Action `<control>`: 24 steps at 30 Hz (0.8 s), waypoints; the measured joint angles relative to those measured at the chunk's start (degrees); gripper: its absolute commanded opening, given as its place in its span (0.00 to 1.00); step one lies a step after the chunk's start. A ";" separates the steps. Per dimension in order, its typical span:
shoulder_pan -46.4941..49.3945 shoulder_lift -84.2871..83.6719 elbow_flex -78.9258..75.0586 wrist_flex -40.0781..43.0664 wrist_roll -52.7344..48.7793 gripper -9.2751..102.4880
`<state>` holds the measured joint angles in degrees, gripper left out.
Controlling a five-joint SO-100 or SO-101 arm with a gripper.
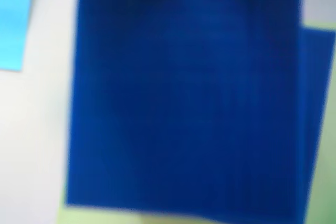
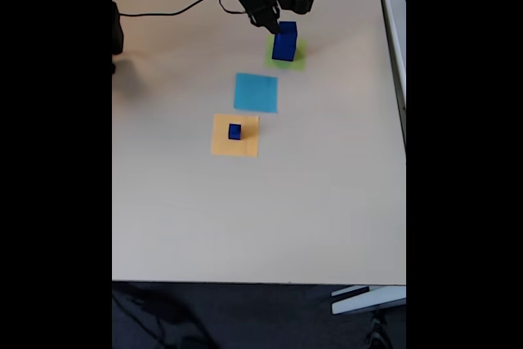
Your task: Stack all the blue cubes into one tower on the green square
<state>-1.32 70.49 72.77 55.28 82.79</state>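
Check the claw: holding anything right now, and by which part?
No, nothing. The claw sits at the top of the tower on the green square; contact is blurred.

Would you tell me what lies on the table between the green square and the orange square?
In the fixed view, the light-blue square lies between the green square and the orange square.

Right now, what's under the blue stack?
The green square lies under the blue stack; its edges show around the base in the fixed view. The stack covers its middle. The tool is at the stack's top.
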 measured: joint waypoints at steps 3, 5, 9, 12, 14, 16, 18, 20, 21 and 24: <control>0.00 0.00 0.00 -1.05 0.26 0.08; 0.00 0.00 0.97 -2.20 0.26 0.08; 0.00 -0.09 1.93 -2.64 0.35 0.08; 0.00 0.00 2.46 -2.90 0.35 0.08; 0.00 0.00 2.90 -2.90 0.35 0.08; 0.00 0.09 3.87 -3.34 0.53 0.08; 0.00 0.09 5.27 -4.04 0.79 0.08; 0.00 0.18 6.77 -4.75 0.97 0.08; 0.00 0.18 7.12 -4.75 0.97 0.08; 0.00 0.88 9.05 -5.10 1.23 0.08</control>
<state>-1.32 71.37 81.83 50.19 84.02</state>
